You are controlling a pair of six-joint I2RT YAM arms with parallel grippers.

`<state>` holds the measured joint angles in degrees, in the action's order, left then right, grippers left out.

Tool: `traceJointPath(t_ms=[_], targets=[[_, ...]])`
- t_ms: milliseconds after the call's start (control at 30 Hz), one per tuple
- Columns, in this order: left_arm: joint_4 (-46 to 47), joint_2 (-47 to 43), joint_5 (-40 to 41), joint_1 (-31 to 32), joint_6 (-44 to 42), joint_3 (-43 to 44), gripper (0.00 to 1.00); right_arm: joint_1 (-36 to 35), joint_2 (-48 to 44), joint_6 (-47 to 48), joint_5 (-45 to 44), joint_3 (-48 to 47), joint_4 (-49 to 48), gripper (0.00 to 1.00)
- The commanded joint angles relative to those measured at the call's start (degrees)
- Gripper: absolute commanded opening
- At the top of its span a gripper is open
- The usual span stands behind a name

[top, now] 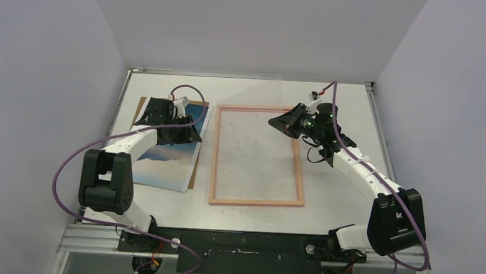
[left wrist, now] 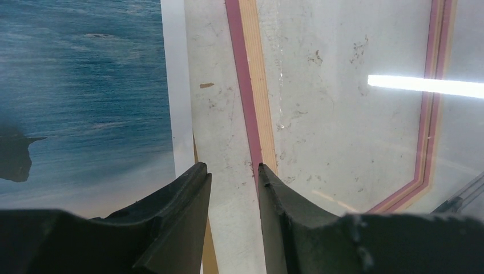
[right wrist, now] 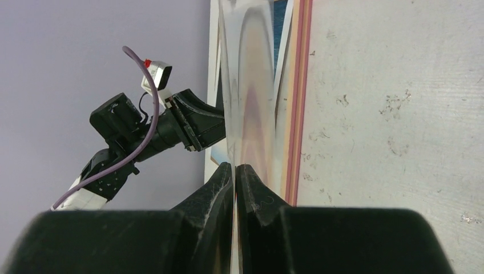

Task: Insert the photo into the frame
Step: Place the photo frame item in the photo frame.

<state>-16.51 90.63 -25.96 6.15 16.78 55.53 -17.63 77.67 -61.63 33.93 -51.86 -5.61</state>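
Note:
The photo (top: 164,155), blue sky with pale clouds, lies flat on the left, on a brown backing board (top: 143,103). The frame (top: 256,202) lies flat in the middle of the table, its pink rail (left wrist: 242,85) just right of the photo (left wrist: 85,85). My left gripper (top: 192,132) hovers low over the photo's right edge. Its fingers are open (left wrist: 231,166), with bare table between them. My right gripper (top: 280,123) sits at the frame's far right corner. It is shut (right wrist: 235,166) on the edge of a clear pane (right wrist: 251,103) that stands tilted over the frame.
White walls close in the table on the left, back and right. The left arm (right wrist: 142,131) shows beyond the pane in the right wrist view. A purple cable (top: 189,89) loops above the left wrist. Both arm bases sit on a black rail (top: 241,247) at the near edge.

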Motion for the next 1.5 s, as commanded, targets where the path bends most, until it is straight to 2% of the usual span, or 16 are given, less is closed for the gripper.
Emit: traceJointPath(t_ms=[0,367,600,767,933,1267,1467], targets=[[2.41,-1.69,-0.58,-0.53,-1.39,0.59,0.35,0.27,-0.59,-0.16,1.12,-0.96,-5.5,0.05],[2.99,-0.28,-2.23,2.52,-0.57,0.09,0.36,2.58,0.82,7.5,1.34,-0.81,-0.05,0.05],[3.82,2.01,-1.6,4.16,-0.3,0.89,0.43,3.16,2.17,9.35,1.49,-1.01,-0.08,0.05],[4.16,4.04,-1.35,4.76,0.13,1.95,0.44,3.56,3.95,10.48,2.91,-1.51,-0.27,0.05],[4.3,6.27,-1.28,5.3,0.77,2.62,0.41,3.52,4.12,11.26,3.41,-1.21,-0.66,0.05],[4.13,10.07,-0.32,5.93,1.37,4.64,0.28,4.03,6.22,13.62,4.98,-2.03,-0.53,0.05],[4.41,10.65,0.02,6.1,1.2,4.81,0.23,4.53,7.03,13.39,5.13,-1.2,-1.86,0.05]])
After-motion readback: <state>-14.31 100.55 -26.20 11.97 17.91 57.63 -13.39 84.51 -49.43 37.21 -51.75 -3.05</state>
